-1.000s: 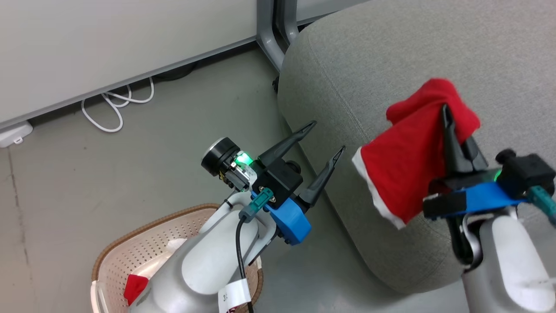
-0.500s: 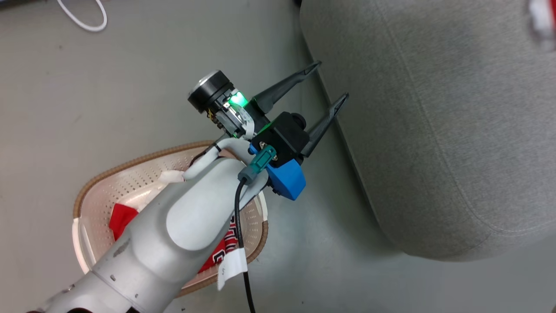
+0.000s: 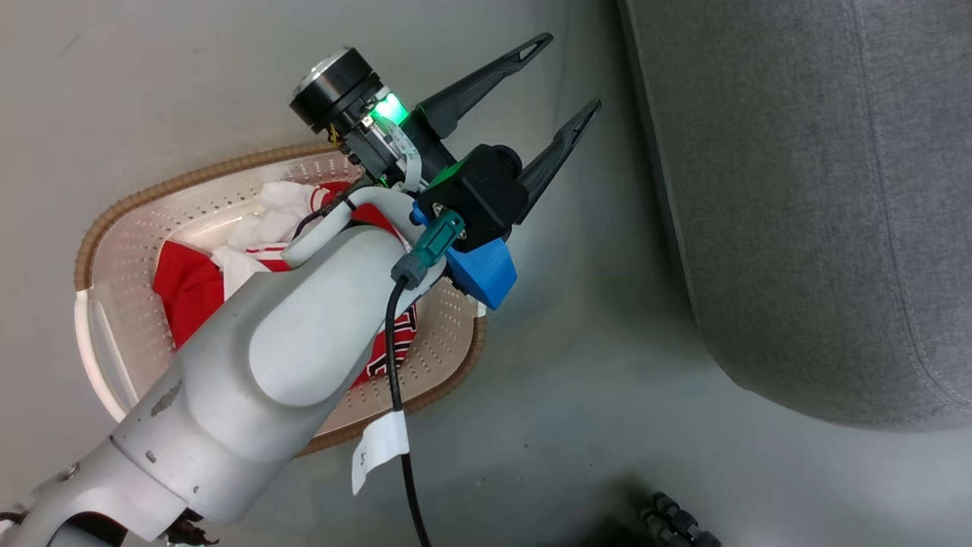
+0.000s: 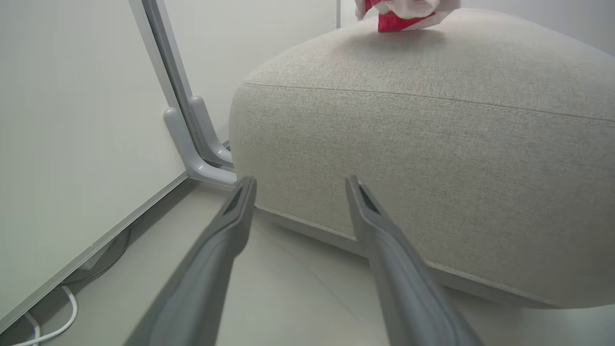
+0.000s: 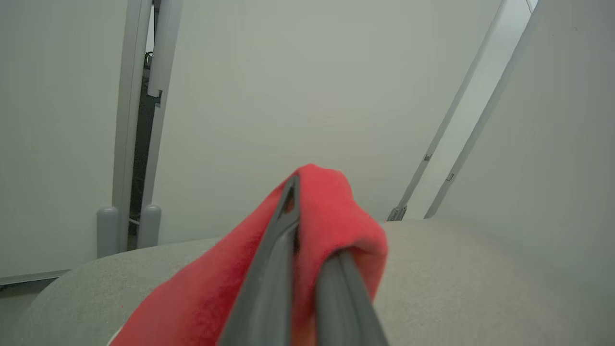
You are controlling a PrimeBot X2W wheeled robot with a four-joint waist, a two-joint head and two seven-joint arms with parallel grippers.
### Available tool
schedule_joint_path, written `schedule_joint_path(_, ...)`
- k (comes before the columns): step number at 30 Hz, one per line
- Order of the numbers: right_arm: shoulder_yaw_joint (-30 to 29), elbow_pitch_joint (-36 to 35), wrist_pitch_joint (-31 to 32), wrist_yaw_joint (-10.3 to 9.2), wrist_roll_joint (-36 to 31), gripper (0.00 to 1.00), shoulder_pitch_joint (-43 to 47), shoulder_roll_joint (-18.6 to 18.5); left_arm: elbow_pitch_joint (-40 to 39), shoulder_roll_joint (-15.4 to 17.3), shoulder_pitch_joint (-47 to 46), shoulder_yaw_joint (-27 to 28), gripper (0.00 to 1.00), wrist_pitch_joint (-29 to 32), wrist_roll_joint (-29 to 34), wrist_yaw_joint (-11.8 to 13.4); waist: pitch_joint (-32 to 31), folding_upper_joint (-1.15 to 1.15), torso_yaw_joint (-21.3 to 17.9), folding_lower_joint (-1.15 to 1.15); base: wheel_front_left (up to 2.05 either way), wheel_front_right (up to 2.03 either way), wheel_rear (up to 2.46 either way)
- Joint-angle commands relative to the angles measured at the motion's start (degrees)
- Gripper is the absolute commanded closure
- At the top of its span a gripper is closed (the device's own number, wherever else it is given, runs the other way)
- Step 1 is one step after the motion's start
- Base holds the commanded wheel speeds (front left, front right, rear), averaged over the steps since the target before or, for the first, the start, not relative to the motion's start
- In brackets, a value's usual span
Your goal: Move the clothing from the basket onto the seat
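Note:
The basket [image 3: 130,203] stands on the floor at the left of the head view, holding the striped, lettered red jersey [image 3: 186,287]. My left forearm crosses over it, and my left gripper [image 3: 569,70] stands open and empty above the floor between basket and seat [image 3: 797,213]. In the left wrist view the left gripper [image 4: 300,180] faces the seat's side [image 4: 432,168], with a red and white garment [image 4: 399,13] on top. My right gripper [image 5: 312,216] is shut on the plain red garment [image 5: 336,206], held above the seat's top [image 5: 456,274].
A pale partition wall with a grey foot post [image 4: 192,144] stands close beside the seat, and a white cable [image 4: 48,331] lies at its base. A dark ribbed object [image 3: 676,520] shows at the bottom edge of the head view. Grey floor [image 3: 577,342] separates basket and seat.
The head camera has swung down and left, so the basket shows whole and the right gripper with its red garment has left that view. The left gripper stays open.

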Motion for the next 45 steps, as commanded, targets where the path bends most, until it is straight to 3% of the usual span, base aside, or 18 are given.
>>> schedule_joint_path(1,-0.02,2.55,-0.24,0.01,-1.27,1.00,0.41,0.64,-0.58,0.51,-0.76,-0.06,0.00,0.00,0.32,0.29,1.29,0.00,0.23,-0.01,0.00,0.00,0.00)
schedule_joint_path(6,-1.11,10.85,-0.20,0.01,-3.80,1.00,2.87,2.82,-1.00,0.92,-0.87,-0.11,0.00,-0.09,-0.22,0.46,1.47,0.00,0.56,-0.01,0.00,0.00,0.00)
schedule_joint_path(14,-1.10,15.18,-0.23,0.01,-3.30,1.00,4.43,5.79,-1.03,1.43,-0.63,-0.23,0.00,-0.34,-0.87,0.96,0.63,0.00,0.72,-0.01,0.00,0.00,0.00)
schedule_joint_path(15,-1.01,14.73,-0.23,0.01,-3.13,0.16,5.02,6.09,-1.01,1.42,-0.54,-0.18,0.00,-0.34,-0.99,1.07,0.34,0.00,0.75,-0.01,0.00,0.00,0.00)
schedule_joint_path(16,-0.71,14.10,-0.23,0.01,-3.20,0.00,5.93,6.24,-0.90,1.38,-0.34,-0.22,0.00,-0.44,-1.11,1.15,-0.07,0.00,0.78,-0.01,0.00,0.00,0.00)
schedule_joint_path(24,-0.63,8.19,-0.23,0.01,-2.07,0.00,14.63,8.10,0.28,0.03,2.26,0.31,0.00,-1.67,-2.74,2.23,-5.61,0.00,0.77,-0.01,0.00,0.00,0.00)
schedule_joint_path(29,2.11,-0.83,-0.22,0.01,-2.52,0.00,24.33,11.28,1.29,0.00,6.73,3.78,0.00,-2.35,-5.97,4.40,-12.72,0.00,0.58,-0.01,0.00,0.00,0.00)
schedule_joint_path(34,5.96,-7.55,-0.23,0.01,-1.95,0.00,29.62,13.53,-1.09,0.82,11.81,9.08,0.00,-2.36,-7.98,6.20,-18.39,0.00,1.27,-0.01,0.00,0.00,0.00)
schedule_joint_path(37,10.35,-12.17,-0.23,0.01,-0.78,0.00,32.80,14.03,-3.22,1.26,16.60,15.10,0.00,-2.37,-9.62,7.86,-22.49,0.00,2.62,-0.01,0.00,0.00,0.00)
schedule_joint_path(45,16.96,-17.97,-0.23,0.01,0.44,0.00,38.18,15.50,-5.69,1.07,25.21,25.11,0.00,-2.37,-9.76,8.60,-28.57,0.00,6.48,-0.01,0.00,0.00,0.00)
